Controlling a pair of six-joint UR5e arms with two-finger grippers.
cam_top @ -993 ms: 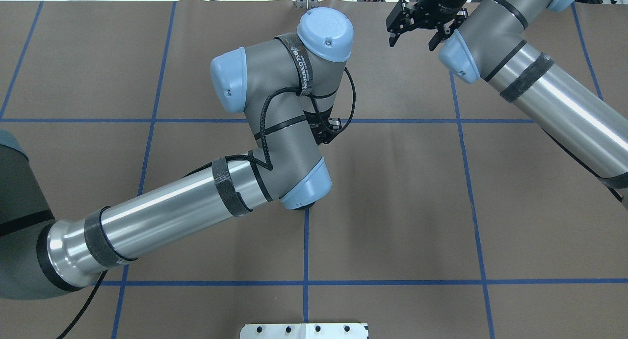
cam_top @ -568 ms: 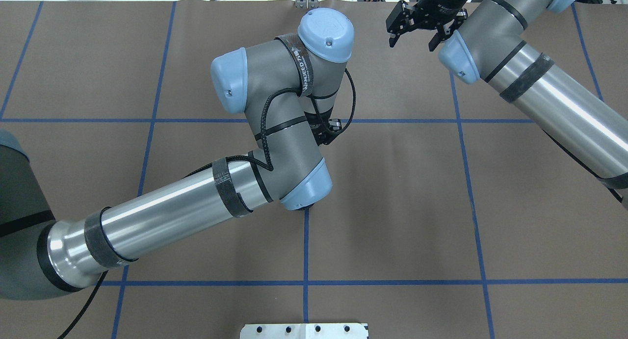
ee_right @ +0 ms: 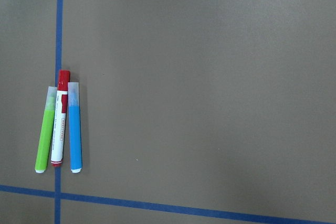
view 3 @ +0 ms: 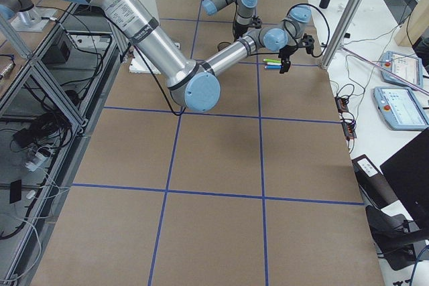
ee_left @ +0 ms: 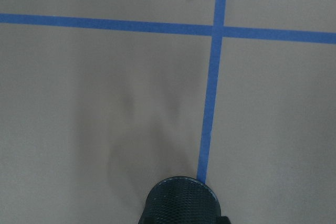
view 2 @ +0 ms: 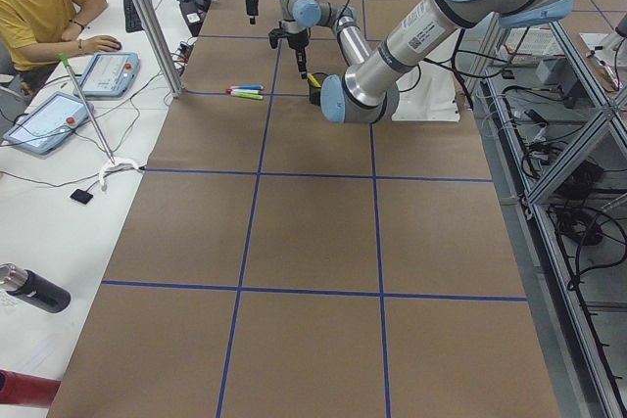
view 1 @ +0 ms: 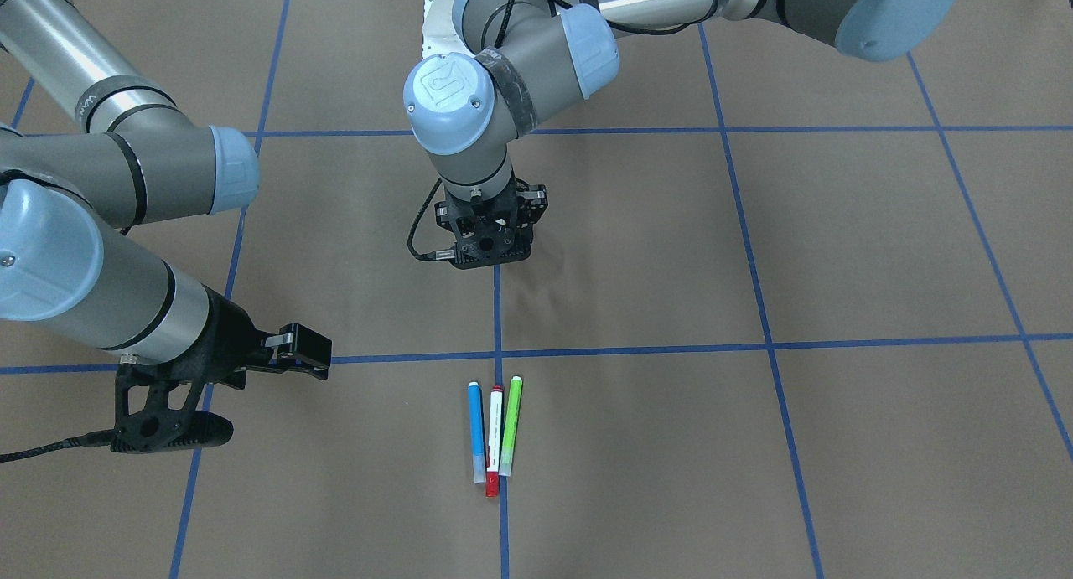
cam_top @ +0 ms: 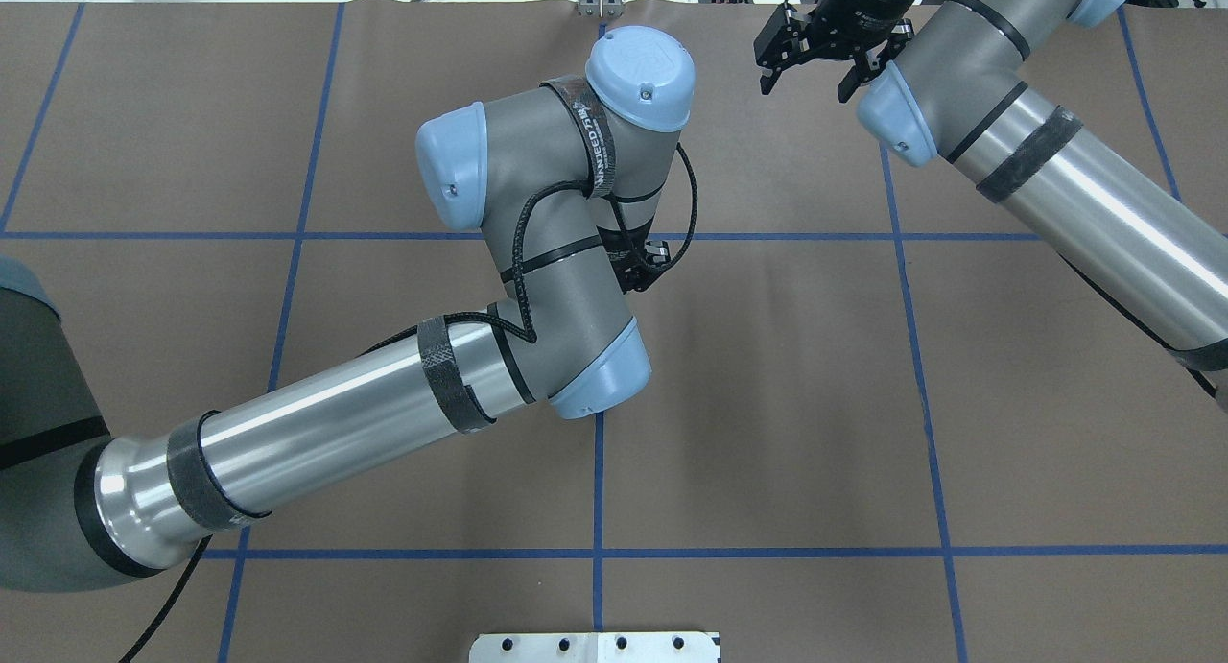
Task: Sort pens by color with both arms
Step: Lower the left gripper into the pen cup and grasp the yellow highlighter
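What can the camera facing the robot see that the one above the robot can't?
Only the front-facing view shows the blue pen, red pen and green pen, side by side. Only the overhead view shows the table's far edge. Both show the left arm, right arm and blue tape lines.

Left arm [cam_top: 537,260]: the wrist section now sits slightly closer to the robot's side of the surface than one second ago, and marginally to the right in the overhead view. Its top joint cap [cam_top: 640,76] and lower joint cap [cam_top: 604,383] shift by the same small amount.
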